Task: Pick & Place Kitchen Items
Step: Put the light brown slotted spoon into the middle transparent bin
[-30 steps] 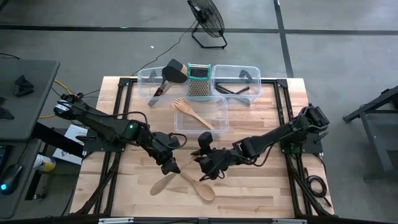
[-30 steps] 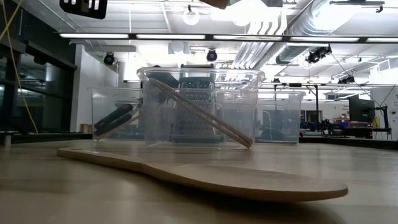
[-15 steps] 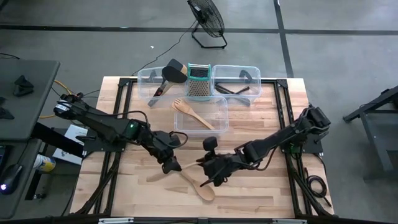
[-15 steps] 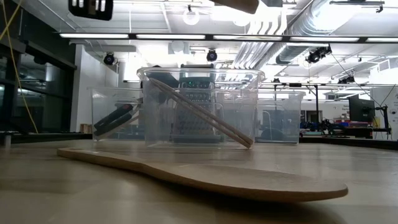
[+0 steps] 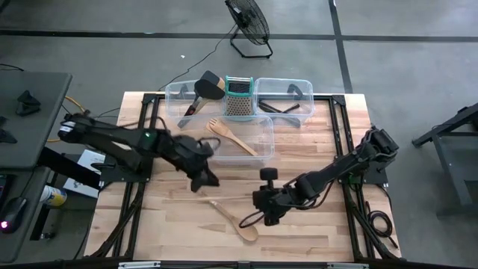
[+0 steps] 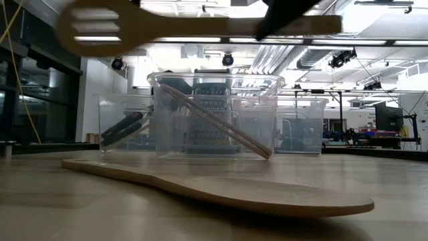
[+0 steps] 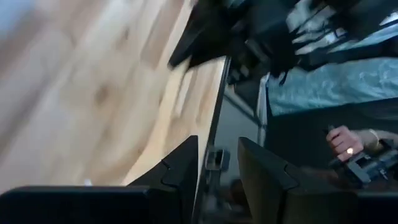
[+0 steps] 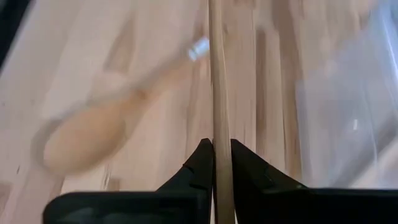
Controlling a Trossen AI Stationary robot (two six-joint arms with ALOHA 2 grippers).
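My right gripper (image 5: 261, 200) is shut on a light wooden slotted spatula (image 6: 200, 27), which is in the air above the table with its slotted head (image 6: 100, 30) toward the table's left. My left gripper (image 5: 205, 181) is open and empty, a little to the far left of the spatula; its parted fingers show in the left wrist view (image 7: 217, 155). A wooden spoon (image 5: 235, 220) lies flat on the table under and near my right gripper. It also shows in the low view (image 6: 221, 187). My right gripper pinches the spatula's thin handle (image 8: 216, 112) between its two fingers, near the handle's free end. The fingers come from the table's right, and the handle runs on ahead of them. The spatula is lifted clear of the table and about level.
Clear plastic bins stand at the far side: one with a black turner (image 5: 205, 86), one with black tools (image 5: 287, 104), and a nearer one with a wooden fork (image 5: 233, 138). A teal-topped grater (image 5: 239, 97) stands between the two far bins. A person's hand (image 7: 342, 142) shows beyond the table.
My right gripper has gone toward the table's right edge with the slotted spatula, which now shows whole and level in the low view. My left gripper has drawn back from the utensils toward the far edge. The spoon has stayed on the table.
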